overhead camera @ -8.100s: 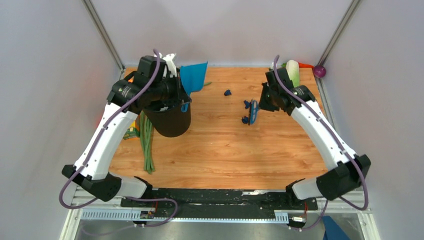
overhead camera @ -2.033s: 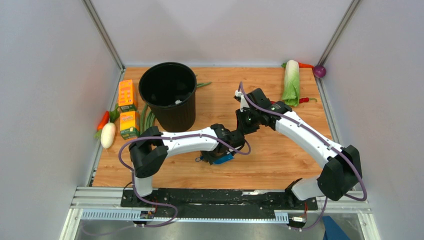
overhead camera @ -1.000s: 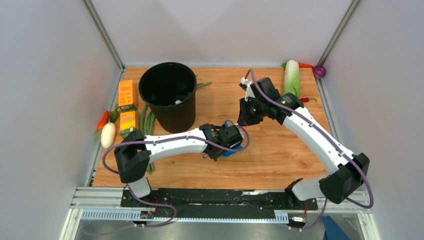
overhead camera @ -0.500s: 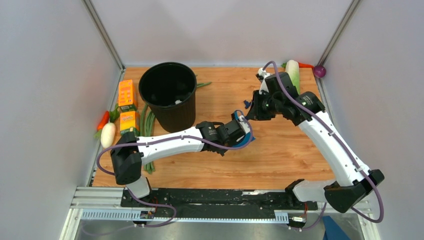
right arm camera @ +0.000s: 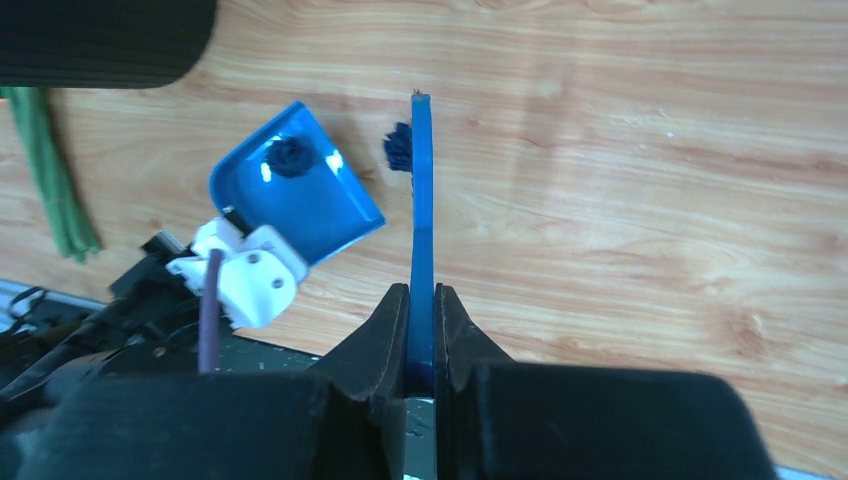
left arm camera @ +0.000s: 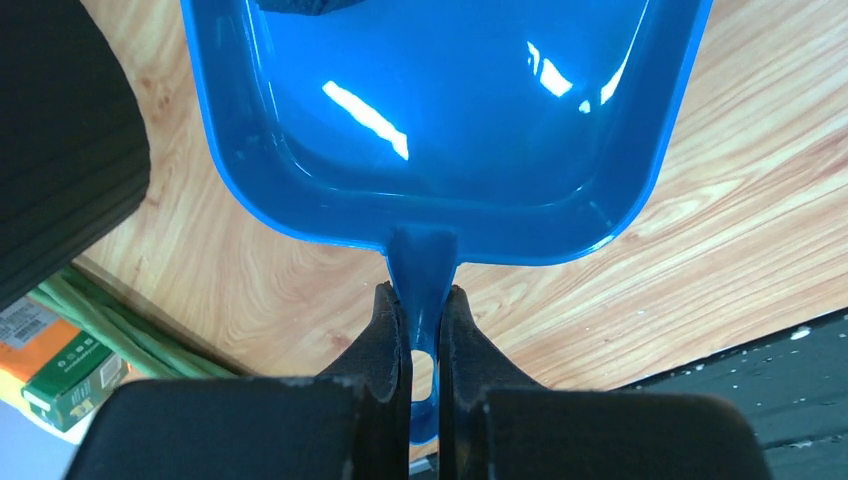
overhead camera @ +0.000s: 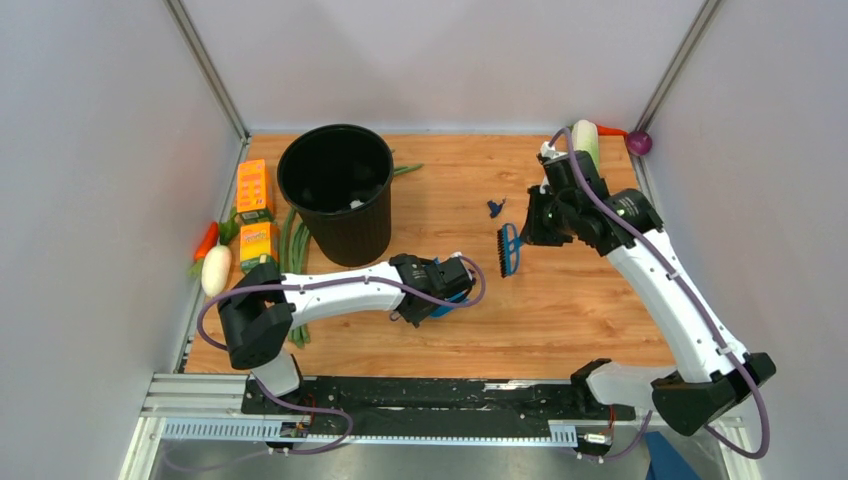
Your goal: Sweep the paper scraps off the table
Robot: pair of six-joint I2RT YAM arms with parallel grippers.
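Blue plastic filled the left wrist view: the left gripper [left arm camera: 422,300] was clenched on the thin handle of the dustpan [left arm camera: 440,110], whose tray spread out ahead of its fingertips over the table [left arm camera: 700,230]. The right gripper [right arm camera: 421,300] was pinched on the brush [right arm camera: 421,200], seen edge-on and running straight ahead from its fingers. One of the paper scraps [right arm camera: 398,148] lay on the wood just left of the brush's far end; whether they touched could not be told. Another scrap [right arm camera: 290,155] sat inside the dustpan, further left of that gripper.
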